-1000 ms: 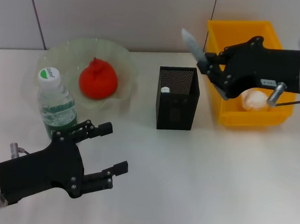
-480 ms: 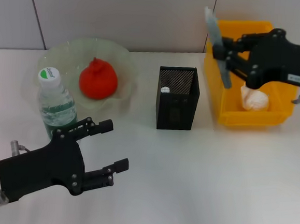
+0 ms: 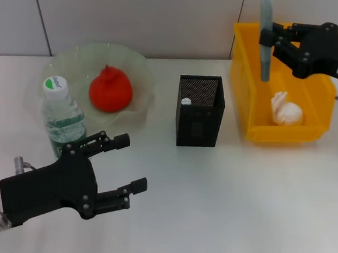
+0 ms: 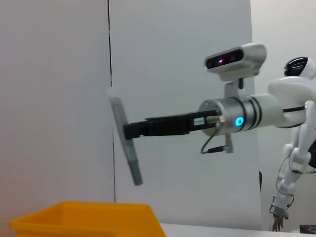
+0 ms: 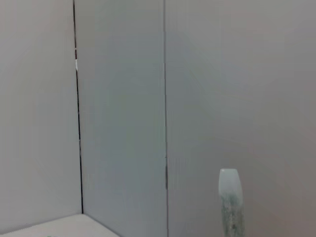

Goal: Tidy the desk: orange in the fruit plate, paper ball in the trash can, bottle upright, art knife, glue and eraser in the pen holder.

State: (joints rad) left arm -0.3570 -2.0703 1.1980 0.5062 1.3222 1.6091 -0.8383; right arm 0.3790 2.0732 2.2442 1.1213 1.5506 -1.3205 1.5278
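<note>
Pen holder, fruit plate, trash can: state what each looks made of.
Pen holder: black metal mesh, by its fine perforated walls. Fruit plate: translucent pale-green glass or clear plastic; the table shows through its wavy rim. Trash can: bright yellow plastic, probably, with smooth, opaque moulded walls.

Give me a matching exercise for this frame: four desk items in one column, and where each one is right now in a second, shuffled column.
Items:
1. orange
2. paper ball
3. bottle
4. art knife

Places:
A. held in the right hand, above the trash can
B. in the fruit plate
C. upright on the desk beside the fruit plate
D. inside the trash can

Pairs: 1-B, 2-D, 3-C, 4-A
</note>
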